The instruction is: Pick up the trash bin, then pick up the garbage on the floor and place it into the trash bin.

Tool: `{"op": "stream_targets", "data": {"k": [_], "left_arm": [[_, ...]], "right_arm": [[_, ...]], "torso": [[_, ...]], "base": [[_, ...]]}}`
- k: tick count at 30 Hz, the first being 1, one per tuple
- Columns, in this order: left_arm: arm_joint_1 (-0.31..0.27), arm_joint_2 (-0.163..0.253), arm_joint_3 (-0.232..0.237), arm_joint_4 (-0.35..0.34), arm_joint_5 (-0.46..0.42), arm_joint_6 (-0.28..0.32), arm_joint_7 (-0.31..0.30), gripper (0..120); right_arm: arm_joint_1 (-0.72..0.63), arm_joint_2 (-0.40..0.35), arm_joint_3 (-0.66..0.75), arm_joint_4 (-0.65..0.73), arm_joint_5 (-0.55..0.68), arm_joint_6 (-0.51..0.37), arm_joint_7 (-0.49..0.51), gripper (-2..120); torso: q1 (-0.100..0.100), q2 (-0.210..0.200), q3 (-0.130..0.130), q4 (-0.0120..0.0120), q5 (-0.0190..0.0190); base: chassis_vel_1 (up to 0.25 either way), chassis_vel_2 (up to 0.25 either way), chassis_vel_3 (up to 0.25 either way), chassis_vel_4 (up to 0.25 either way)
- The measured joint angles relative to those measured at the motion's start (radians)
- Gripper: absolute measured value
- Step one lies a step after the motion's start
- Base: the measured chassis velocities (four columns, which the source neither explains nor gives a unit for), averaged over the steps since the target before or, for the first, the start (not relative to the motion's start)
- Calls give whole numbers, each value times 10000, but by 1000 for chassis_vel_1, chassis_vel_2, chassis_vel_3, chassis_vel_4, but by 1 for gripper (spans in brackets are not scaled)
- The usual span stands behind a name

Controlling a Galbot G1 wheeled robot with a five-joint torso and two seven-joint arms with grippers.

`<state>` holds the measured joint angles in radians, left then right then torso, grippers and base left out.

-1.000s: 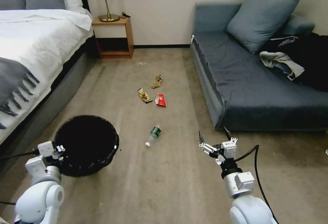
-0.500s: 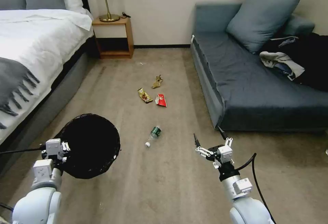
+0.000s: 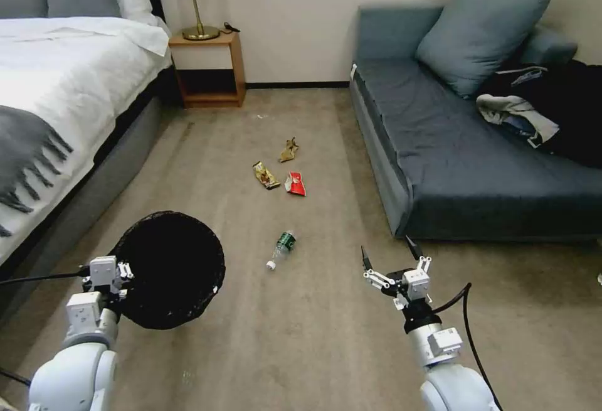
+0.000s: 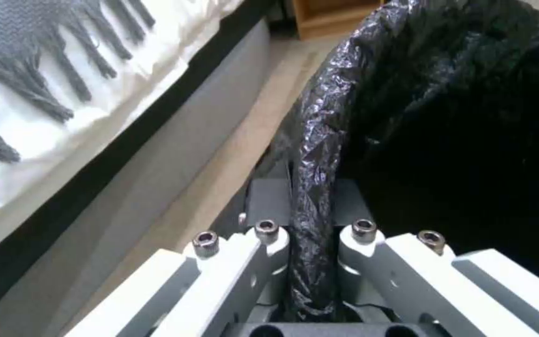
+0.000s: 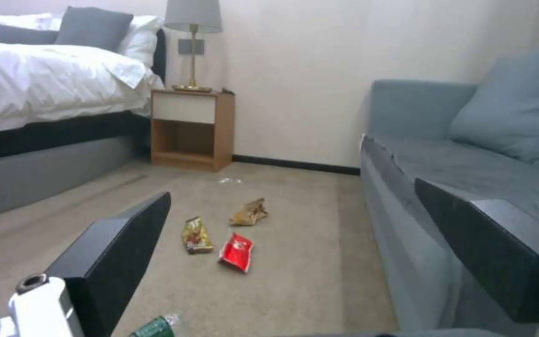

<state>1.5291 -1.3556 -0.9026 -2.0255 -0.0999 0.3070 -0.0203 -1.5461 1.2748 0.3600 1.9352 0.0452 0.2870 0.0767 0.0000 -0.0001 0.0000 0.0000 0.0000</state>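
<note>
Bin [image 3: 172,266]: rim pinched by left gripper [image 4: 312,243] over slick bag; may slip or tilt. Right gripper [image 3: 389,259] spread, empty, short of bottle [image 3: 282,246], wrappers [image 3: 295,183].

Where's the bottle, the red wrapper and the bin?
bottle [image 3: 283,244]: head view, on its green label.
red wrapper [image 5: 236,252]: right wrist view, middle of the packet.
bin [image 3: 172,268]: head view, inside the black liner.

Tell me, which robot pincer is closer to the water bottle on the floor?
The right pincer, I think. It hovers open just right of the bottle, nearer the sofa. The left pincer sits farther off on the bottle's other side, clamped on the trash bin rim.
</note>
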Motion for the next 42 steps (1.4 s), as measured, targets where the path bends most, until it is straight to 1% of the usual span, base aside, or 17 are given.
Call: {"op": "stream_targets", "data": {"k": [7, 11, 14, 16, 19, 20, 23, 24, 26, 29, 33, 35, 36, 38, 40, 41, 42], "left_arm": [[5, -5, -28, -33, -9, 14, 19, 5], [14, -34, -28, -40, -9, 19, 35, 5], [12, -40, -28, -47, -9, 20, 37, 5], [-10, -42, -28, -48, -9, 24, 44, 5], [-27, -41, -34, -48, -9, 24, 46, 5], [-34, -41, -34, -48, -10, 25, 46, 5], [-46, -40, -34, -41, -10, 25, 47, 5], [-60, -39, -34, -27, -11, 25, 46, 5], [-85, -28, -35, 6, -14, 25, 47, 5], [-106, -13, -36, 52, -20, 25, 47, 5], [-142, 9, -52, 104, -22, 23, 39, 5], [-144, 10, -56, 115, -24, 12, 34, 5], [-144, 10, -56, 115, -24, 12, 34, 5], [-143, 11, -82, 139, -20, -15, 18, 5], [-144, 13, -127, 172, -11, -41, -4, 5], [-144, 13, -127, 172, -11, -41, -4, 5], [-144, 13, -156, 181, -2, -57, -15, 5]], "right_arm": [[-8, -11, 5, -29, 9, 96, -67, 100], [-15, -28, 21, -27, 27, 143, -83, 100], [-15, -43, 23, -25, 39, 157, -91, 100], [-7, -57, 25, -25, 55, 165, -117, 100], [16, -60, 9, -25, 60, 170, -127, 100], [23, -60, -6, -27, 59, 172, -131, 100], [48, -60, -46, -41, 52, 172, -135, 100], [61, -60, -66, -59, 40, 172, -135, 100], [94, -59, -107, -84, 20, 193, -135, 100], [106, -64, -147, -102, -4, 201, -134, 100], [213, -173, -290, -189, 19, 254, -99, 100], [333, -469, -467, -225, 135, 180, -75, 100], [333, -469, -467, -225, 135, 180, -75, 100], [483, -930, -778, -198, 325, -173, 84, 100], [672, -1388, -1333, 20, 783, -1009, 406, 100], [672, -1388, -1333, 20, 783, -1009, 406, 100], [827, -1642, -1754, 151, 1201, -1723, 775, 100]], "torso": [[0, 1, -1, 0, 0], [-1, 1, -1, 1, -1], [-1, 1, -1, 1, 2], [-1, 1, 0, 0, -4], [-1, 1, 0, 0, 4], [-1, 1, 1, 0, -2], [-1, 1, 0, 0, 2], [0, 1, 1, -1, -3], [-1, 1, 1, 1, 4], [0, 1, 1, 0, -3], [1, 1, 2, -2, 0], [1, 0, 2, -1, 0], [1, 0, 2, -1, 0], [-1, 1, 0, 0, 0], [0, 1, 0, 1, 0], [0, 1, 0, 1, 0], [-1, 1, -1, 1, -1]], "base": [[-21, 16, 19, -27], [-98, 98, 112, -112], [-173, 177, 201, -191], [-216, 232, 228, -230], [-245, 255, 239, -253], [-242, 255, 273, -262], [-250, 262, 256, -244], [-255, 266, 261, -242], [-266, 268, 245, -250], [-199, 213, 218, -227], [-157, 145, 129, -145], [-37, 57, 72, -59], [9, 38, 36, -59], [0, 0, 0, 0], [0, 0, 0, 0], [0, 0, 0, 0], [0, 0, 0, 0]]}}
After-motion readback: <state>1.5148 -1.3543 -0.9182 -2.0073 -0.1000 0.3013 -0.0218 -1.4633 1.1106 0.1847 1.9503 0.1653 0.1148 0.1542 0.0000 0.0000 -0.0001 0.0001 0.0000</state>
